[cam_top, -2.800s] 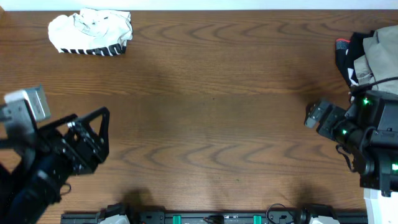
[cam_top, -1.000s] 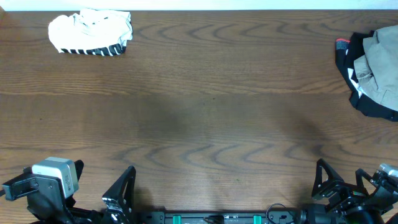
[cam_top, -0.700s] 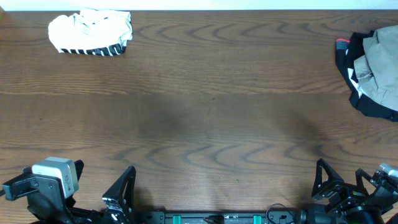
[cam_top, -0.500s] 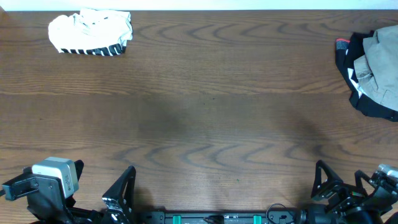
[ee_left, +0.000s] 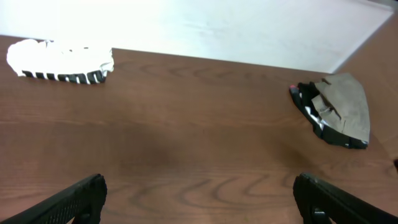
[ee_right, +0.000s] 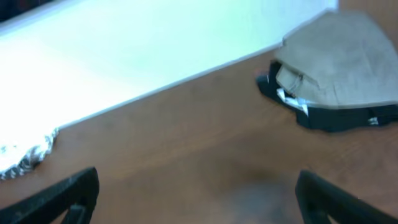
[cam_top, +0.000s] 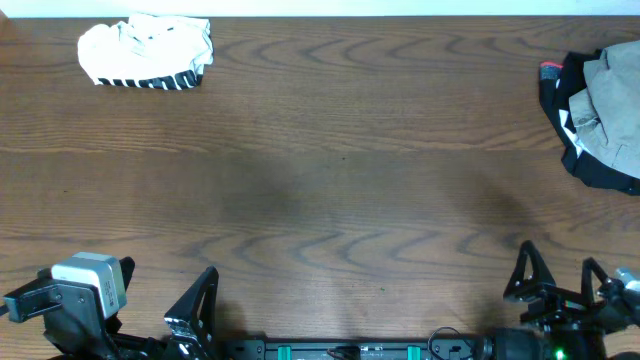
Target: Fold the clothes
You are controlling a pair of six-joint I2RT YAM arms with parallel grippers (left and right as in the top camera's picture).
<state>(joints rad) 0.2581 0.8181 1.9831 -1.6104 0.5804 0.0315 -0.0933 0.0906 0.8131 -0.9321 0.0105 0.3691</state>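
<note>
text: none readable | labels: none | clothes (cam_top: 146, 52): black stripes only (no lettering legible)

even bright light, faint soft shadows on wood, right wrist view blurred

We see the right wrist view blurred, the clothes (ee_right: 25, 155) cropped at its left edge; overhead crops the dark-and-tan pile (cam_top: 605, 100).

We saw the clothes (cam_top: 146, 52) folded into a small, rumpled white bundle, black stripes showing along its near edge; it lay flat at the far left corner of the table (cam_top: 340, 200).
</note>
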